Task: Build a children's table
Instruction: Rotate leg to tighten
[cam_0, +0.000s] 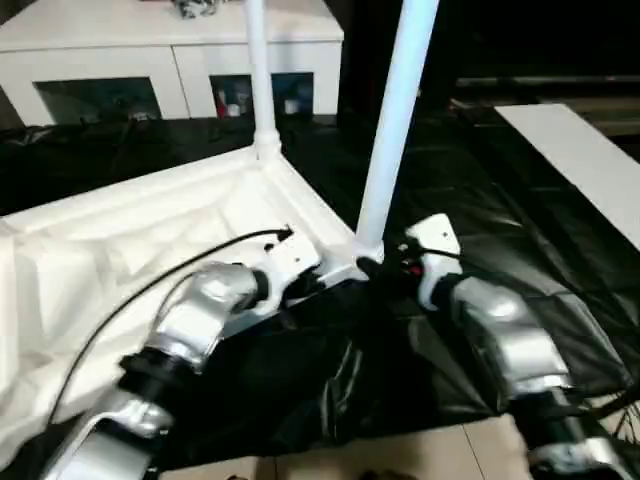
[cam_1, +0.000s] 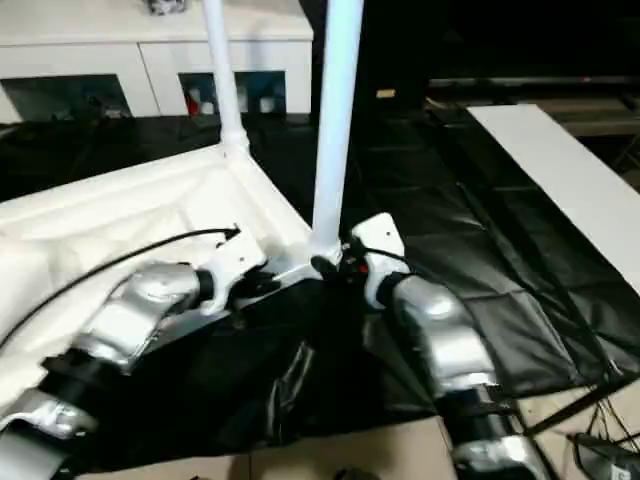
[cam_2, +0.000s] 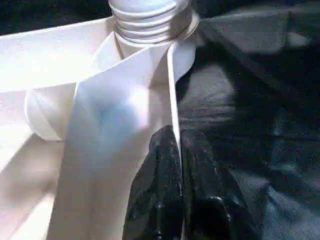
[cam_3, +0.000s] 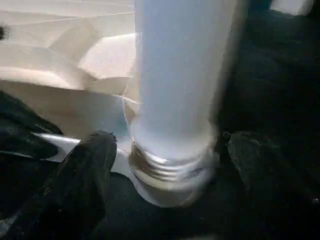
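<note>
Pinching tabletop rim, left gripper closed, right gripper wide around leg.

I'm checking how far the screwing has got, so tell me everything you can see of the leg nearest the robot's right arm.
The near leg is a long, smooth white tube, plastic by its look, standing upright in the corner socket of the upside-down tabletop. At its base, screw threads show above the socket, so it looks not fully screwed in. The right tool is open, a black finger on each side of the base. The left tool pinches the tabletop's rim.
</note>
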